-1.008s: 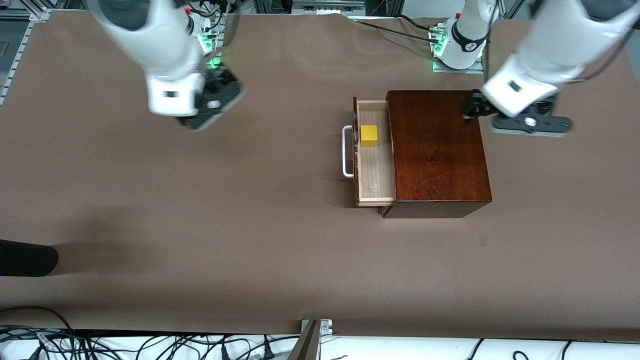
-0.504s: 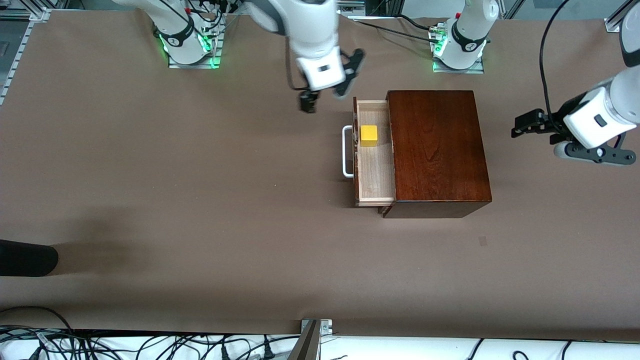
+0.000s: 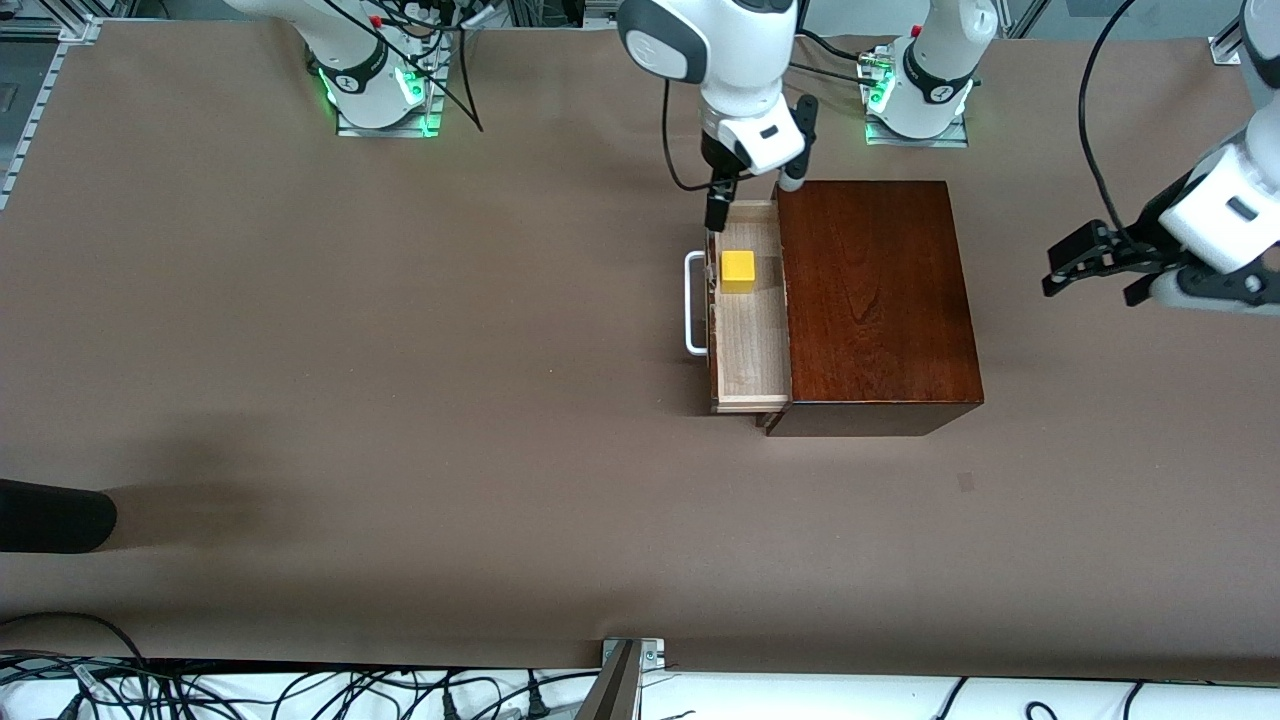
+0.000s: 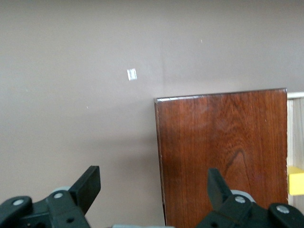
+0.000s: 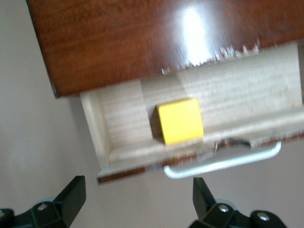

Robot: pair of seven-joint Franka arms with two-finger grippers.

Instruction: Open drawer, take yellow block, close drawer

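The drawer (image 3: 750,330) is pulled open out of the dark wooden box (image 3: 875,300), with its white handle (image 3: 693,305) toward the right arm's end. The yellow block (image 3: 738,271) sits in the drawer's pale interior, toward the robots' end. My right gripper (image 3: 750,200) hovers open and empty over that end of the drawer. In the right wrist view, the block (image 5: 179,121), drawer (image 5: 247,95) and handle (image 5: 223,164) show above my right gripper (image 5: 137,194). My left gripper (image 3: 1095,280) is open and empty over the table beside the box. The left wrist view shows the box (image 4: 223,152) and my left gripper (image 4: 152,185).
A black object (image 3: 50,515) lies at the table's edge toward the right arm's end. A small tape mark (image 3: 965,482) is on the table nearer the front camera than the box. Cables run along the front edge.
My right arm swung from its own end of the table to over the open drawer. My left arm moved off the box's corner out to the table beside it.
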